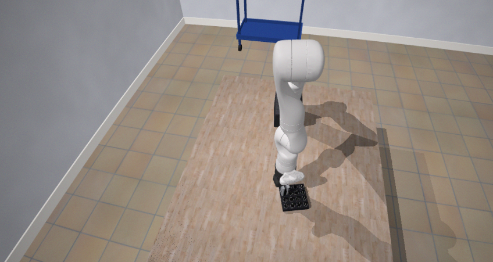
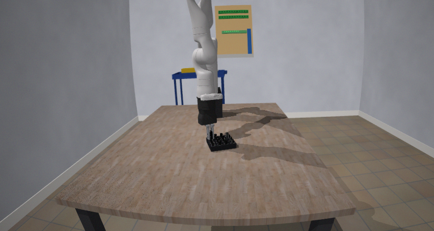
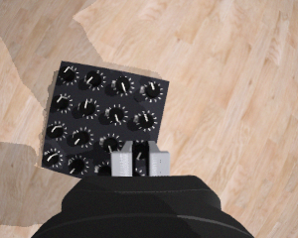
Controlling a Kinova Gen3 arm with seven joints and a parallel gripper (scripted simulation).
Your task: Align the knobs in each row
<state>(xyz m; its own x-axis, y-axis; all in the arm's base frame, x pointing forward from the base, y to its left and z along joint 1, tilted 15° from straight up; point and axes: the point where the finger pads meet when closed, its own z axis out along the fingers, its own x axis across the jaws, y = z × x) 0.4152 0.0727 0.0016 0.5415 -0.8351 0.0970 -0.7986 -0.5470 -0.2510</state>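
The black knob box (image 1: pixel 293 197) stands on the wooden table, with four rows of four black knobs with white lines. It also shows in the exterior view (image 2: pixel 221 142) and in the wrist view (image 3: pixel 105 122). My gripper (image 3: pixel 140 153) points straight down over one corner of the box and is shut on an edge knob next to the corner one; the fingers hide most of that knob. In the top view the gripper (image 1: pixel 282 190) is at the box's far left corner. In the exterior view the gripper (image 2: pixel 209 134) is at the far left corner. The printed names are too small to read.
The arm's dark base (image 1: pixel 277 111) stands on the table behind the box. A blue cart (image 1: pixel 270 24) is on the floor beyond the table's far end. A tan board with green strips (image 2: pixel 234 30) hangs on the back wall.
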